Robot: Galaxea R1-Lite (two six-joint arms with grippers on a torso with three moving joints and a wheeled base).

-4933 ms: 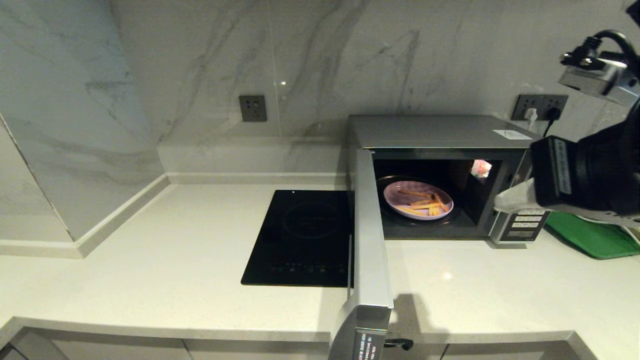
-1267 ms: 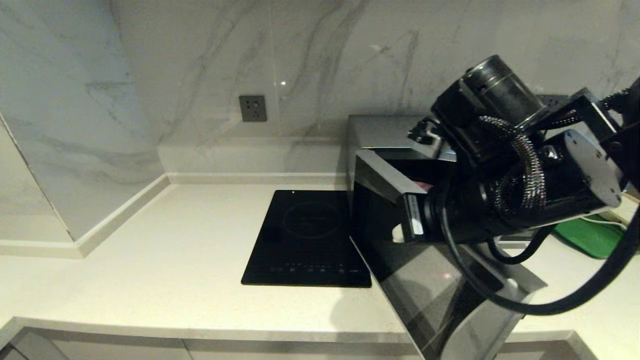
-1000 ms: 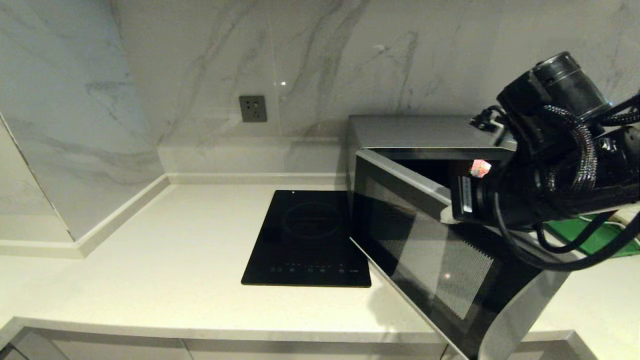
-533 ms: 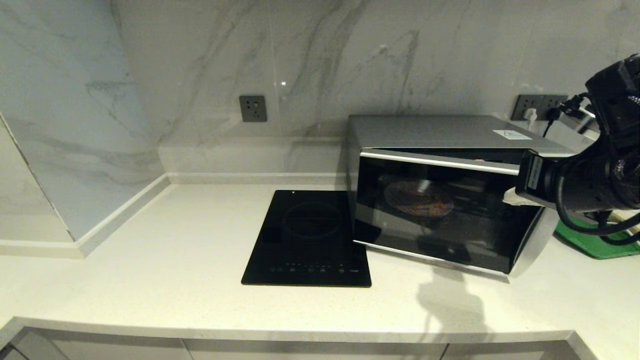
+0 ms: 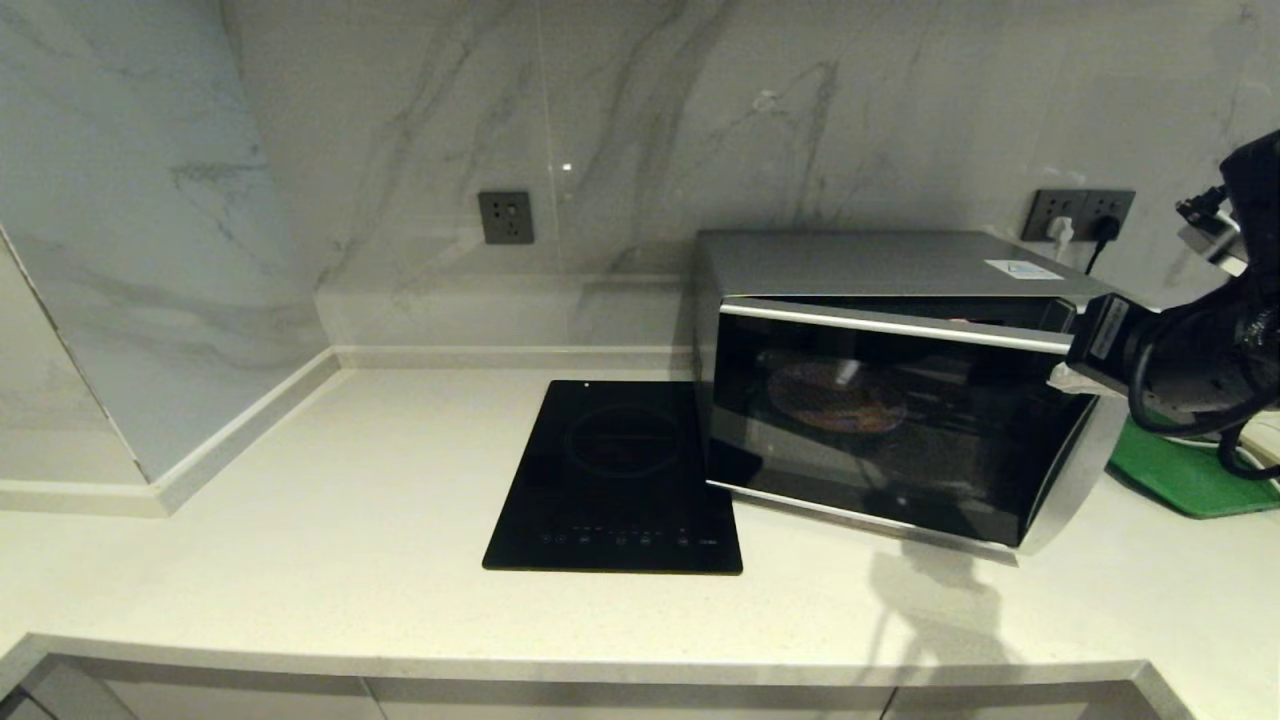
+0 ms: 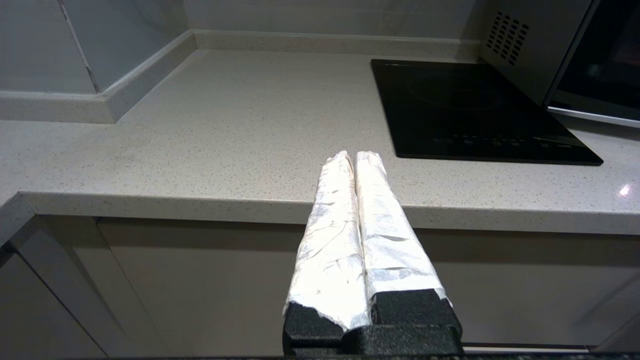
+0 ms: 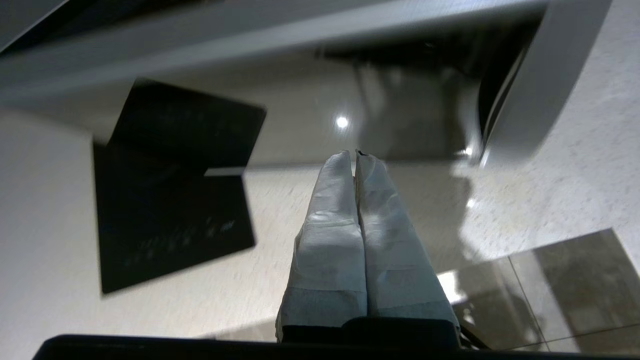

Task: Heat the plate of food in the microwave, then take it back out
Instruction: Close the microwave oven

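The silver microwave (image 5: 860,262) stands at the back right of the counter. Its dark glass door (image 5: 900,450) is almost closed, still ajar at its right side. Through the glass the plate of food (image 5: 838,398) shows dimly on the turntable. My right gripper (image 5: 1062,378) is shut with nothing in it, and its white-wrapped tip rests against the door's upper right corner. In the right wrist view the right gripper (image 7: 354,152) points at the door's reflective glass (image 7: 400,100). My left gripper (image 6: 354,155) is shut and empty, parked low in front of the counter edge.
A flat black induction cooktop (image 5: 615,475) lies just left of the microwave. A green tray (image 5: 1190,475) sits to its right, under my right arm. Wall sockets (image 5: 505,216) are on the marble backsplash. The counter's front edge (image 6: 200,205) runs just beyond my left gripper.
The microwave door swung from wide open to nearly closed, pushed by my right gripper moving right and back. The plate now shows only through the glass.
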